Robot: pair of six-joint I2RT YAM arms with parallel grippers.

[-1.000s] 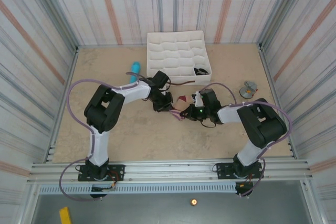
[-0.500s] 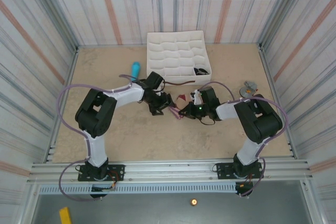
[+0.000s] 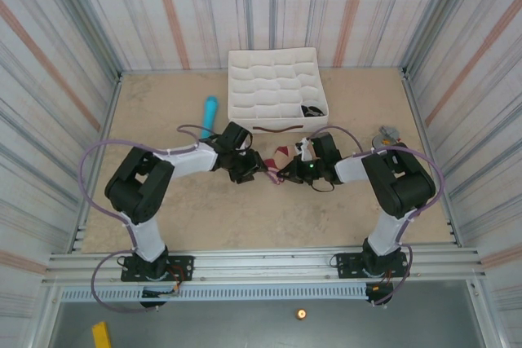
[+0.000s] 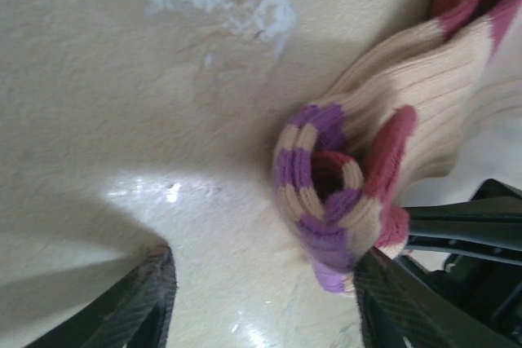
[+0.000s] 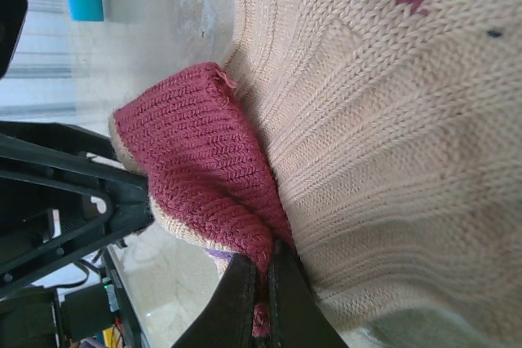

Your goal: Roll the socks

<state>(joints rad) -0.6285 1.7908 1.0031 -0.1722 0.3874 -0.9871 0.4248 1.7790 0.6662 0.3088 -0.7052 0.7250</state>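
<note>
You have bare tan tabletop open toward the near edge and to the left. The white compartmented plastic tray sits close beyond both grippers, with the light-blue cylinder beside its left wall. The beige ribbed sock with maroon patches and purple-striped cuff lies mid-table between the grippers, partly rolled. In the left wrist view its long axis runs from the coiled cuff end at lower centre up to the right. Your left gripper has its fingers spread apart, the roll just beside one finger. Your right gripper is pinched together on a maroon fold.
</note>
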